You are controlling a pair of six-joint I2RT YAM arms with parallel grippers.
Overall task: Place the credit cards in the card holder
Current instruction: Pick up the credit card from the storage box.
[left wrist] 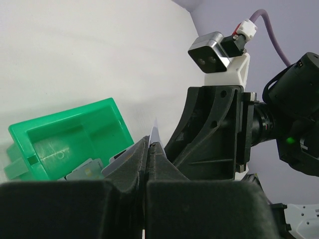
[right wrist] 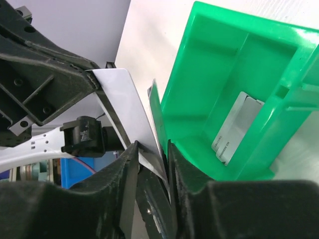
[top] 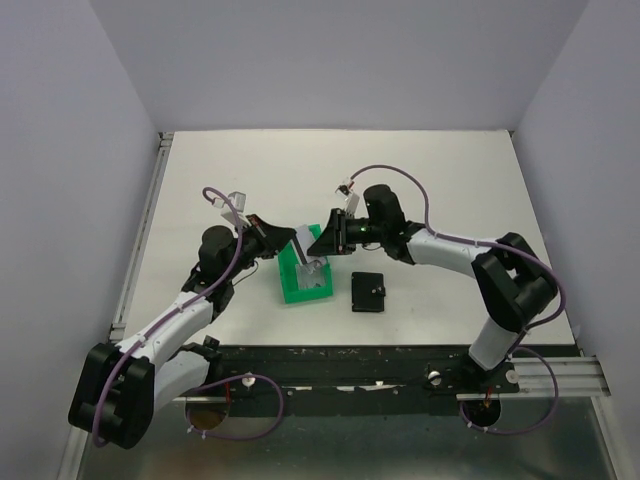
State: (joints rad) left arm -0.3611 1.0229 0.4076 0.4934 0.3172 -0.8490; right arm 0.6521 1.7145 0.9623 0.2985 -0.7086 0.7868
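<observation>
Green bin (top: 290,292): worktop (top: 250,180) centre, silvery card (right wrist: 234,127) inside.
Left claw (left wrist: 151,145): pinching pale card (right wrist: 124,94) above bin.
Right claw (right wrist: 152,149): slightly spread around that card.
Card holder (top: 369,292): 3 o'clock of bin.

Soft, even light comes down from overhead, leaving the white desk (top: 430,190) bright without hard glare. The green bin (top: 290,287) throws only a thin shadow at its near side. In the wrist views its plastic glows, with pale sheens along the rim (almost luminous). In front of the bin the left gripper (left wrist: 148,147) is dark, showing little foam detail, though the credit card (left wrist: 155,130) it pinches catches light.
</observation>
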